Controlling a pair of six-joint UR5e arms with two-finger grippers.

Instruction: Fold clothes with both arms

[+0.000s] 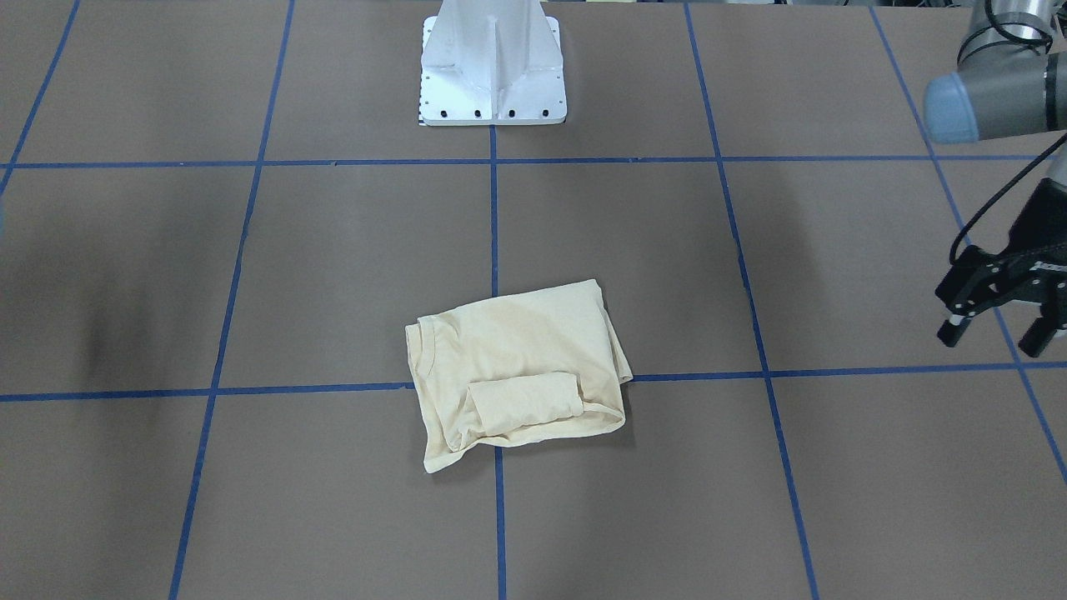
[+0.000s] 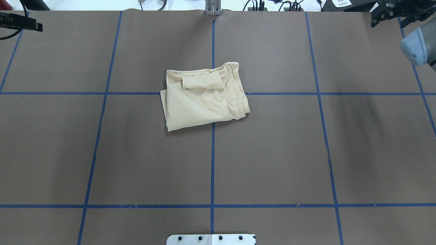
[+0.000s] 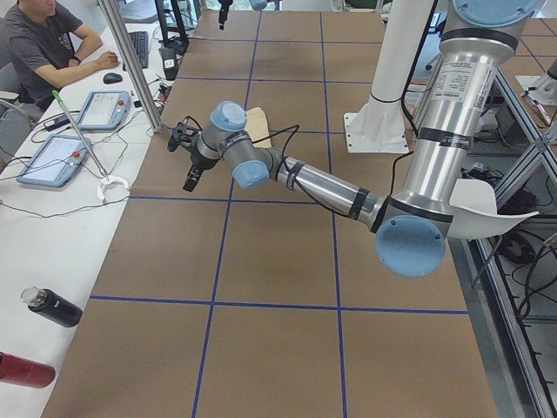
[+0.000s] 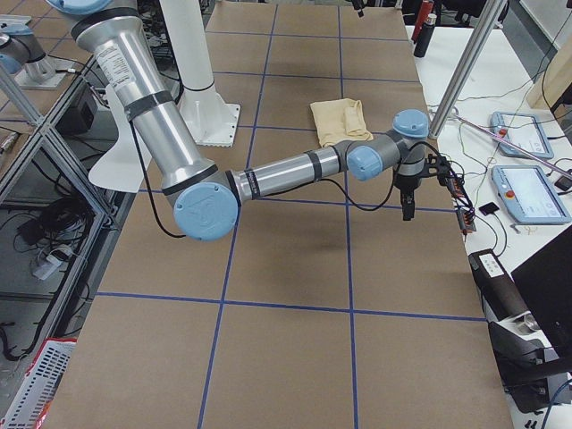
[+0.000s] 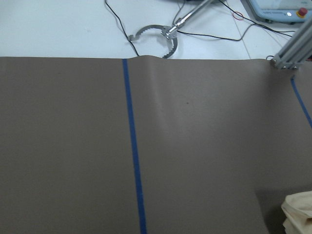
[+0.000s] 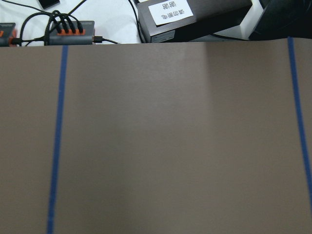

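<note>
The cream shirt [image 1: 517,367] lies folded into a rough rectangle near the table's middle, with a rolled sleeve on top and its print hidden. It also shows in the overhead view [image 2: 204,102] and as a corner in the left wrist view [image 5: 300,212]. My left gripper [image 1: 996,333] hovers open and empty far off to the shirt's side, near the table's end. The right gripper [image 2: 388,18] sits at the opposite far corner, well away from the shirt, its fingers apart with nothing between them. The right wrist view looks at bare brown table.
The white pedestal base [image 1: 492,75] stands at the robot's side of the table. Blue tape lines grid the brown surface. Beyond the far edge are a seated person [image 3: 43,43], tablets [image 3: 100,109], cables and a metal post [image 3: 130,61]. Bottles [image 3: 52,306] lie nearby.
</note>
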